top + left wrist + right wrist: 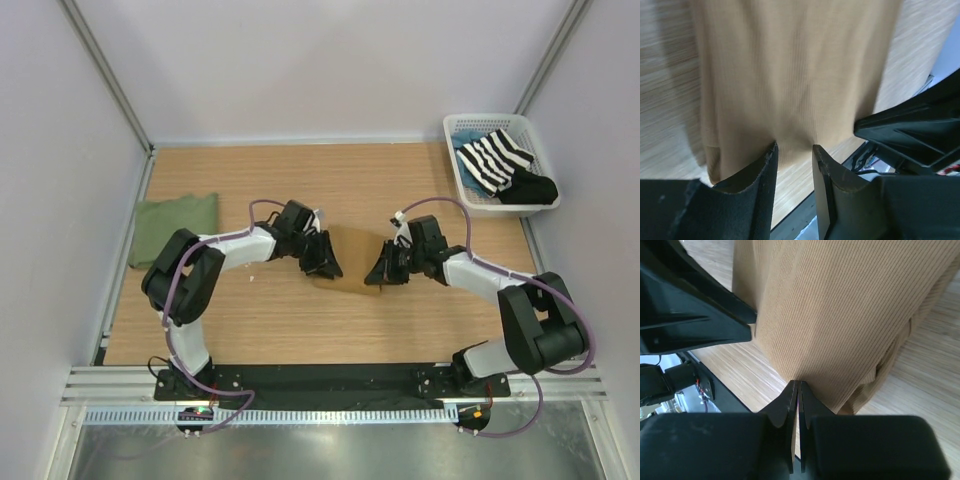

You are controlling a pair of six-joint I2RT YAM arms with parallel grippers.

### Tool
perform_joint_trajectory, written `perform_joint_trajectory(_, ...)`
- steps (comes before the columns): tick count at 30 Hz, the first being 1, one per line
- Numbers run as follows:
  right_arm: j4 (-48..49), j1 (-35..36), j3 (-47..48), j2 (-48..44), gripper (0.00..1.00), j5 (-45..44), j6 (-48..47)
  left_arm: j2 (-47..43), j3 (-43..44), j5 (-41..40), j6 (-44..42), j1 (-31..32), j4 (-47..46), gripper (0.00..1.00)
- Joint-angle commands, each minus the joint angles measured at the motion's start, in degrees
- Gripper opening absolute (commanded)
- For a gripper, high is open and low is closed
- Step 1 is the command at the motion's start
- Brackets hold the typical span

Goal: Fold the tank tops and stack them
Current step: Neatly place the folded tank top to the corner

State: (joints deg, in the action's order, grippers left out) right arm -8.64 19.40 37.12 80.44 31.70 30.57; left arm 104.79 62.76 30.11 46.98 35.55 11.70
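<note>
Tan top (pixel 352 258) centre, green top (pixel 175 225) far left, basket (pixel 490 118) (striped garment (pixel 495 160)) right

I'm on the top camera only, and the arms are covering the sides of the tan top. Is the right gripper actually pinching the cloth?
Observer: Yes. In the right wrist view the right gripper is shut, and the tan tank top puckers into its tips.
Operator: And the left one?
Observer: In the left wrist view the left gripper has its jaws apart. The cloth's edge dips toward the gap but does not look clamped.
</note>
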Motion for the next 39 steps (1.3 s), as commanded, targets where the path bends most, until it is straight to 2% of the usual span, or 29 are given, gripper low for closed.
perform_joint_trajectory(1, 6.9, -0.1, -0.9, 1.5, 0.08, 4.8, 1.5, 0.6, -1.8, 2.9, 1.9, -0.3, -7.2, 0.34)
perform_joint_trajectory(9, 6.4, -6.6, -6.7, 8.0, 0.01, -2.5, 2.0, 2.5, -6.6, 2.4, 0.6, -0.7, -9.8, 0.32)
perform_joint_trajectory(11, 5.8, -7.4, -7.4, 6.8, 0.01, -5.7, 2.2, 2.0, -6.8, 2.2, 0.2, -0.7, -9.7, 0.32)
perform_joint_trajectory(16, -1.4, -7.4, -4.6, -3.1, 0.02, -10.3, 0.9, -2.6, -5.4, -0.1, -1.5, -0.6, -4.9, 0.33)
perform_joint_trajectory(18, -2.8, -7.4, -3.5, -5.9, 0.05, -10.1, 0.7, -4.1, -4.1, 0.5, -1.4, 0.1, -4.0, 0.34)
perform_joint_trajectory(21, -3.4, -7.2, -1.2, -9.9, 0.1, -5.4, 1.3, -7.0, -1.9, -0.4, -0.9, 1.3, -1.8, 0.34)
perform_joint_trajectory(26, -2.4, -2.0, 3.6, -8.6, 0.12, -1.5, 2.7, -11.8, -1.2, -2.1, 0.7, -0.6, 0.6, 0.34)
perform_joint_trajectory(30, 4.8, 3.9, 4.6, -5.0, 0.11, 2.0, 5.9, -15.5, -3.1, -1.5, 1.5, -5.0, 0.8, 0.34)
perform_joint_trajectory(38, 24.6, 4.3, 0.7, 4.1, 0.11, 11.4, 12.7, -23.0, -5.1, -2.1, 0.0, -10.9, 4.8, 0.34)
perform_joint_trajectory(39, 28.6, 4.1, 0.1, 7.5, 0.11, 11.7, 13.5, -23.7, -5.3, -2.1, 0.0, -11.2, 4.9, 0.34)
